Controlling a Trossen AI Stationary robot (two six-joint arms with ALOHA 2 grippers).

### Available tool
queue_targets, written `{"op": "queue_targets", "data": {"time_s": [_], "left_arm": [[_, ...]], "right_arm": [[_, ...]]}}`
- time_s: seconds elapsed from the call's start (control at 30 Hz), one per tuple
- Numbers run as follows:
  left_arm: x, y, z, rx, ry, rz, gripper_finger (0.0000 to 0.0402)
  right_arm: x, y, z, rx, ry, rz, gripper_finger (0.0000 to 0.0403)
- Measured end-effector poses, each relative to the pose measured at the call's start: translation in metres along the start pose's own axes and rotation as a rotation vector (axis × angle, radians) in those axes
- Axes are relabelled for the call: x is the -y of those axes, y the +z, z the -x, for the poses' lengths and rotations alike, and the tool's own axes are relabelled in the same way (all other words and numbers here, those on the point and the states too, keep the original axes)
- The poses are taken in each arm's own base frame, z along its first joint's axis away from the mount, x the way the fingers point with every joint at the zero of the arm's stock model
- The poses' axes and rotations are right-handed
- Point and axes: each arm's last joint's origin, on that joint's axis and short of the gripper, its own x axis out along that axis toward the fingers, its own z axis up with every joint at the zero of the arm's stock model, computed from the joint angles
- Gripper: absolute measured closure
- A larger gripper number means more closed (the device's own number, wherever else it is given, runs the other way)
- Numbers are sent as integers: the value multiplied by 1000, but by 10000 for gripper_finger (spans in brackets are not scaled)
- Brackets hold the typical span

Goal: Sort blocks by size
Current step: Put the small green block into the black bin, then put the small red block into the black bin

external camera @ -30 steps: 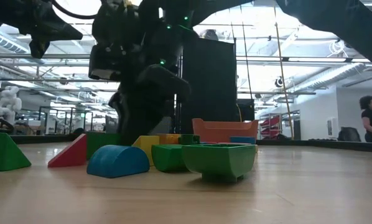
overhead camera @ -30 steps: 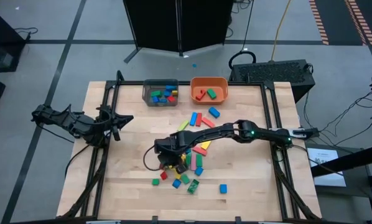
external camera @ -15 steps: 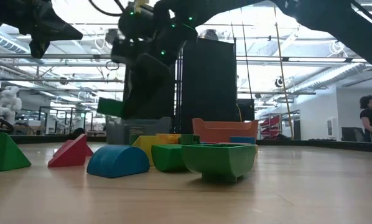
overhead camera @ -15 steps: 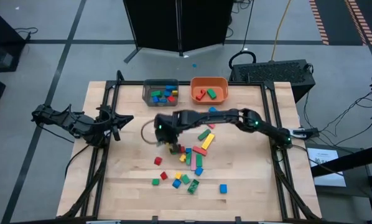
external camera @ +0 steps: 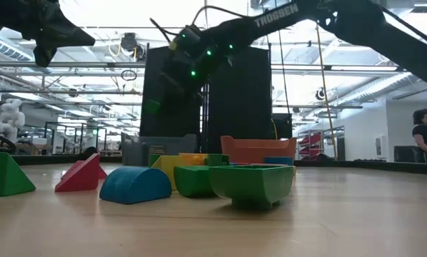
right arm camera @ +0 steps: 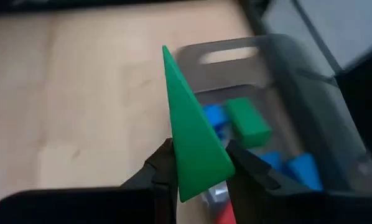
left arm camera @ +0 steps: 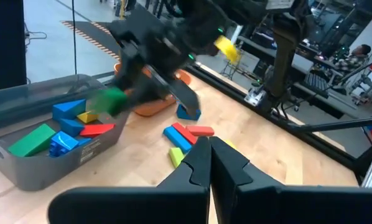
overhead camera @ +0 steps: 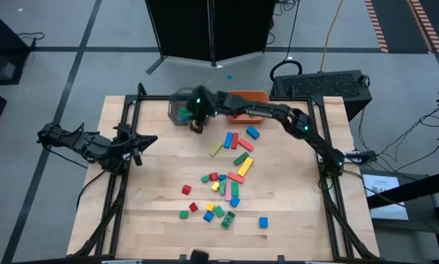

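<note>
My right gripper hangs over the near right corner of the grey bin, shut on a green wedge block; the left wrist view shows that block as a blur beside the bin. The bin holds blue, green, red and yellow blocks. Many more coloured blocks lie scattered on the wooden table's middle. My left gripper waits shut at the table's left edge, its fingers together. My right gripper pinches the green wedge's narrow side faces near its broad end between its two fingers. The fingers slant down toward the table's far left. The wedge is lifted clear, its thin tip pointing away from the gripper.
An orange bin with blocks stands right of the grey one, partly under my right arm. Black frame rails run along the table's sides. Near the low camera lie a blue half-round and a green trough. A person stands far off.
My right gripper has risen from the block pile in the table's middle and swung toward the far edge to the grey bin, rolling as it went. The green wedge went with it, lifted clear of the table.
</note>
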Motion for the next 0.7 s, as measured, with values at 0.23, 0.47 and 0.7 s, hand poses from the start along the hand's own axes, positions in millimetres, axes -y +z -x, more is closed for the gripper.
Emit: {"op": "queue_targets", "data": {"time_s": [0.23, 0.47, 0.7], "left_arm": [[-1, 1, 0, 24, 37, -2, 402], [-1, 1, 0, 24, 38, -8, 402], [-1, 1, 0, 23, 38, -8, 401]], "right_arm": [[38, -2, 2, 24, -25, -118, 249], [40, -2, 2, 21, -21, -121, 128], [-4, 0, 10, -31, 390, -116, 142]]}}
